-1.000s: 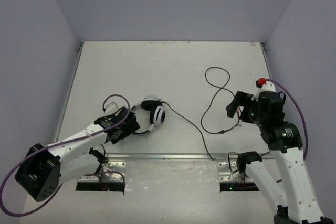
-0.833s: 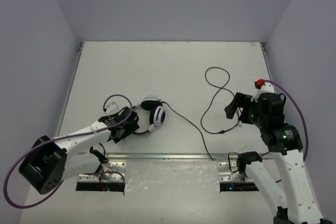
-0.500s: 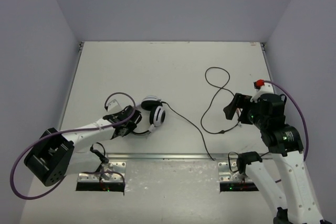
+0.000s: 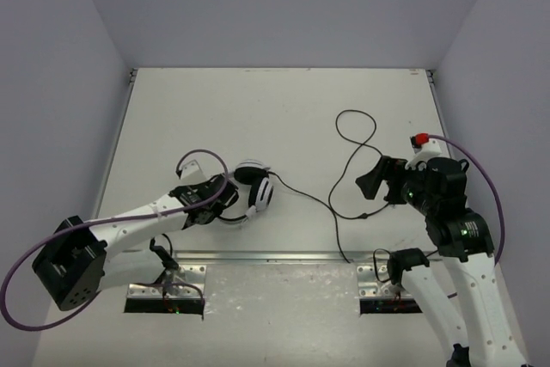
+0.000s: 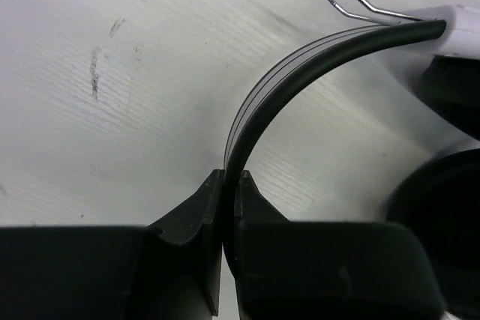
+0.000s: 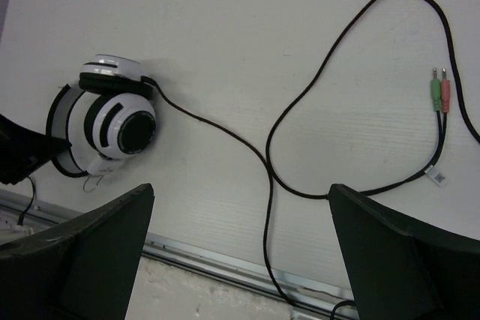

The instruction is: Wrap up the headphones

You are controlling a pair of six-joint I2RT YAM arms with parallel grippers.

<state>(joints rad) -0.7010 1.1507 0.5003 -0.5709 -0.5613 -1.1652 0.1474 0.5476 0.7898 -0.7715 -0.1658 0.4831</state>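
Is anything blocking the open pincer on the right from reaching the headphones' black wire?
Nothing visible does. The open right pincer hangs above the white table, and the long thin black headphone cable lies loose right below it.

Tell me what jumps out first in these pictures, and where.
The white headphones lie left of centre on the table, and the left hand is shut on their thin black headband. Their long black cable sprawls in loose loops to the right, near the open right hand.
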